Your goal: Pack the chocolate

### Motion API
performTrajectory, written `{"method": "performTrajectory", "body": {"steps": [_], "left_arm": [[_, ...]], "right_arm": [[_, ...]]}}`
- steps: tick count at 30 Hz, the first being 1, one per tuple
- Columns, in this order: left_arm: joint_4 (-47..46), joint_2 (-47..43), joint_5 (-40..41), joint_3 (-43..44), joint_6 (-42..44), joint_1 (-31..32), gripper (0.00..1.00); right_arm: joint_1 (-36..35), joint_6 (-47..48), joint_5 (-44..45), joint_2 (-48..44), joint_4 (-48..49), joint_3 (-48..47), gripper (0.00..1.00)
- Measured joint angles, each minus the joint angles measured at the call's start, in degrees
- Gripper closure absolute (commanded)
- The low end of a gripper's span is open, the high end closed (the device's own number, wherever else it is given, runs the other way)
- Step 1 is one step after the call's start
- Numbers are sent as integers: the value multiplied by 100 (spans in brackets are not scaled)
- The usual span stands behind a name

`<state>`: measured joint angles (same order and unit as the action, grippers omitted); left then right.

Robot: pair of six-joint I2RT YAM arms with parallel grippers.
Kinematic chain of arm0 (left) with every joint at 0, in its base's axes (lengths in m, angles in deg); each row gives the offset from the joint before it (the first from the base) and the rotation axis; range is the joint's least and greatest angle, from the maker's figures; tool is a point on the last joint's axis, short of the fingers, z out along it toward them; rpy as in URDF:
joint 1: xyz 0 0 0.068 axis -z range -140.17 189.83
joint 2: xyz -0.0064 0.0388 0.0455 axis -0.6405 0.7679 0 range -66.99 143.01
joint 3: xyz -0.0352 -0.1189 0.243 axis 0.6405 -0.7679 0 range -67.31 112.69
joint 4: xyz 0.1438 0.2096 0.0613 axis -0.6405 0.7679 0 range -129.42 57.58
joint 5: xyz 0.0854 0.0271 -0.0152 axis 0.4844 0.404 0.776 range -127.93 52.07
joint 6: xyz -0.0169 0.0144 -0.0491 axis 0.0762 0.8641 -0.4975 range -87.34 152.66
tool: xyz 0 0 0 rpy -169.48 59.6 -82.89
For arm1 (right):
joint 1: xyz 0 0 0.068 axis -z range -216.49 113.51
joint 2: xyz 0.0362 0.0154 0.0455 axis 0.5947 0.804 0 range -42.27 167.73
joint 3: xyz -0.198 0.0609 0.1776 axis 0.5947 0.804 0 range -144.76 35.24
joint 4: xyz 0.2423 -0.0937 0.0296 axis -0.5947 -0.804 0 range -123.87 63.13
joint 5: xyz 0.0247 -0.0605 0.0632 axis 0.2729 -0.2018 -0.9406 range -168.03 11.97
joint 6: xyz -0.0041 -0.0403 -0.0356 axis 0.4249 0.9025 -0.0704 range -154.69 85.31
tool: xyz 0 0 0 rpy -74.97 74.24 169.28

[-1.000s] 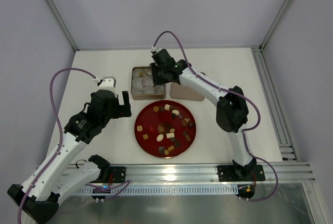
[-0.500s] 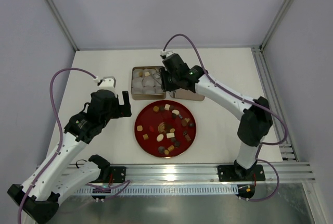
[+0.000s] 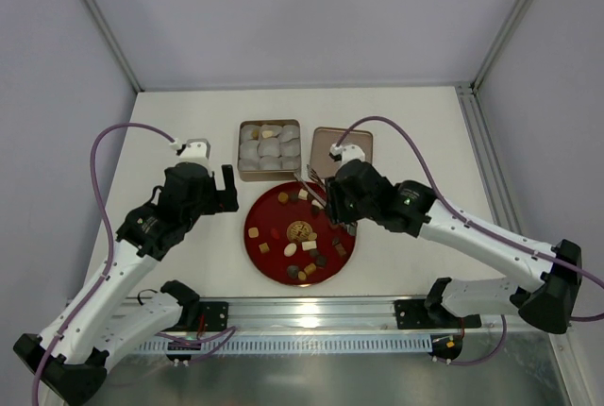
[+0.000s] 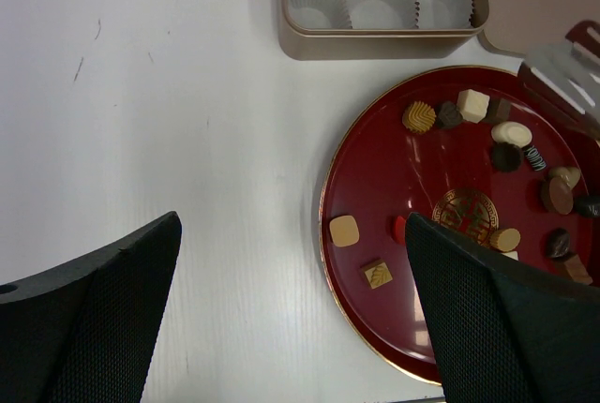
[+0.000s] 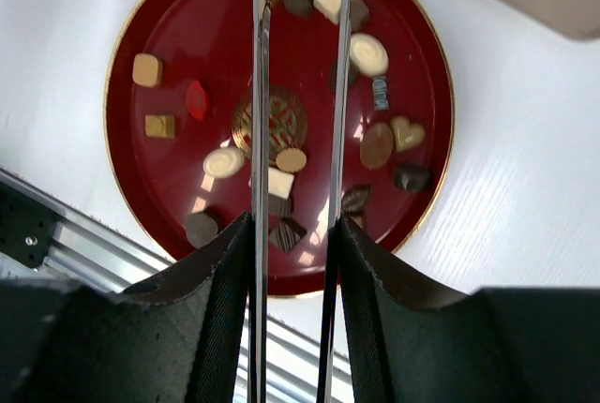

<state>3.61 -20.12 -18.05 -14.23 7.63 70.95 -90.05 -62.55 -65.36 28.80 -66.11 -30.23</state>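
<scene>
Assorted brown, tan, cream and red chocolate [image 4: 472,103] pieces lie scattered loose across the red plate [image 4: 375,173].

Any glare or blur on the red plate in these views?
Right wrist view: pale reflections patch the red plate near its lower rim; chocolates sharp. Left wrist view: faint sheen on the plate, tongs look soft. Top view: even light, no glare.

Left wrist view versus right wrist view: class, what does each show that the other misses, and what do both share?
Only the left wrist: the gold tin holding white paper cups, and the left pincer open. Only the right wrist: the right pincer gripping metal tongs, and the aluminium rail. Both: the red plate scattered with chocolates.
</scene>
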Motion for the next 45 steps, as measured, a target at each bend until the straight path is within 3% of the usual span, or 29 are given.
{"method": "performTrajectory", "body": {"steps": [5, 15, 45], "left_arm": [[0, 0, -4, 0, 0, 0, 0], [0, 0, -11, 0, 0, 0, 0], [0, 2, -11, 0, 2, 0, 0]], "right_arm": [[-389, -450, 155, -553, -326, 680, 58], [-505, -1008, 157, -697, -372, 1307, 58], [-544, -1161, 4, -455, -103, 1460, 59]]}}
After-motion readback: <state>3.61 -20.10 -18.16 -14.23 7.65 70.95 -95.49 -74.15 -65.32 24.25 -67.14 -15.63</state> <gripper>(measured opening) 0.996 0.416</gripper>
